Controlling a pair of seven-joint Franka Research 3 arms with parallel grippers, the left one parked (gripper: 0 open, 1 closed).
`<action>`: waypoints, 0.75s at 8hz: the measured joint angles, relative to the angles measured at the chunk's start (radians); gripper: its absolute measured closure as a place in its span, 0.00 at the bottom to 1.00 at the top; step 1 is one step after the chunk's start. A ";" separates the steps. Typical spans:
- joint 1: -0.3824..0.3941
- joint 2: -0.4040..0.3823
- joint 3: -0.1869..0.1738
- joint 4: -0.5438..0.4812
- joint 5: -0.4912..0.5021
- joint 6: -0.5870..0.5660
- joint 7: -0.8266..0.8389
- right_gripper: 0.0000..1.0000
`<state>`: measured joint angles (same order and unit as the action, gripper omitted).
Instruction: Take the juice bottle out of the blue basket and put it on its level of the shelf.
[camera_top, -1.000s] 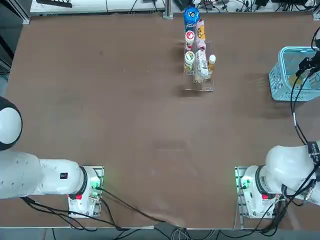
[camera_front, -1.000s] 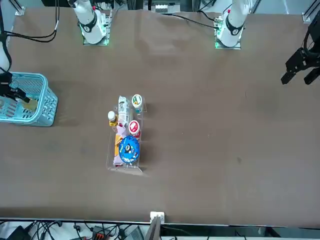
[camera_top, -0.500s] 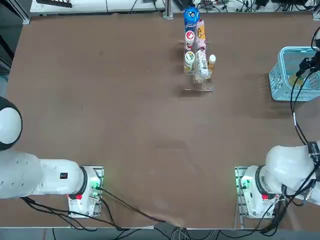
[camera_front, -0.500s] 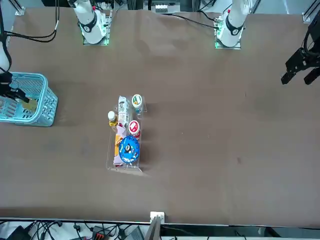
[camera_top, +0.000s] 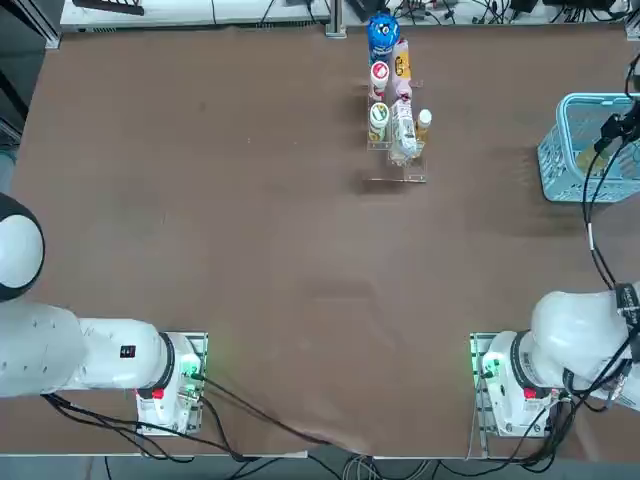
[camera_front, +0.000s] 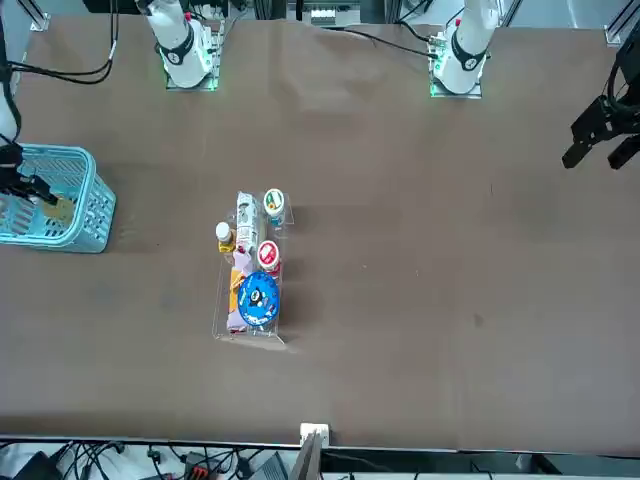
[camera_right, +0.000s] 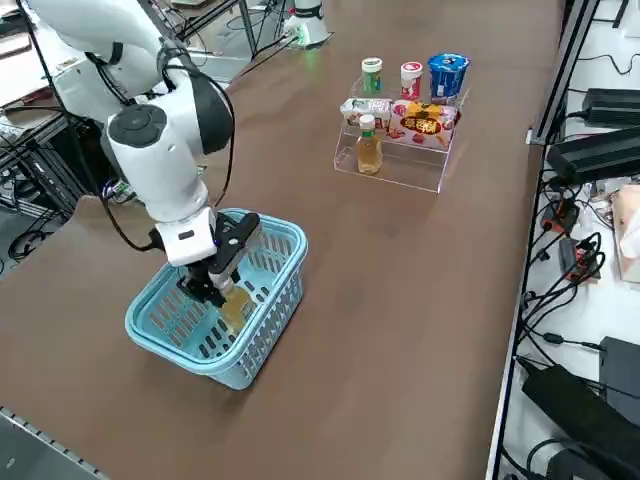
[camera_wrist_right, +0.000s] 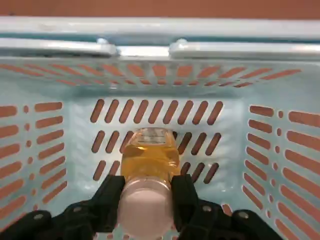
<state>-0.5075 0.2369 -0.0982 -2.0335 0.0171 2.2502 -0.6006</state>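
Bottle clamped inside basket

Wrist view shows my right gripper (camera_wrist_right: 146, 200) clamped on the juice bottle (camera_wrist_right: 149, 160) at its white cap; overhead, the bottle is barely visible. It hangs inside the blue basket (camera_right: 262, 330), long axis pointing away from my fingers toward the lattice floor. The shelf (camera_top: 398, 120), stocked with bottles and cans, stands well apart.

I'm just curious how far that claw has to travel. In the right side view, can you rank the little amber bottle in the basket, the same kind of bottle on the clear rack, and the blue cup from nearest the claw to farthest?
1. Small amber juice bottle: clamped in the right gripper, inside the light blue lattice basket.
2. Matching amber bottle: on the clear tiered shelf's lowest level.
3. Blue-lidded cup: top level, farthest.
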 joint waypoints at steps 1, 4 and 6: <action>-0.006 -0.021 0.000 0.046 0.000 -0.095 -0.030 0.46; -0.014 -0.078 0.003 0.268 0.000 -0.433 -0.078 0.46; -0.005 -0.089 0.020 0.404 -0.008 -0.583 -0.080 0.46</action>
<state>-0.5130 0.1475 -0.0777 -1.6294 0.0094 1.6670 -0.6808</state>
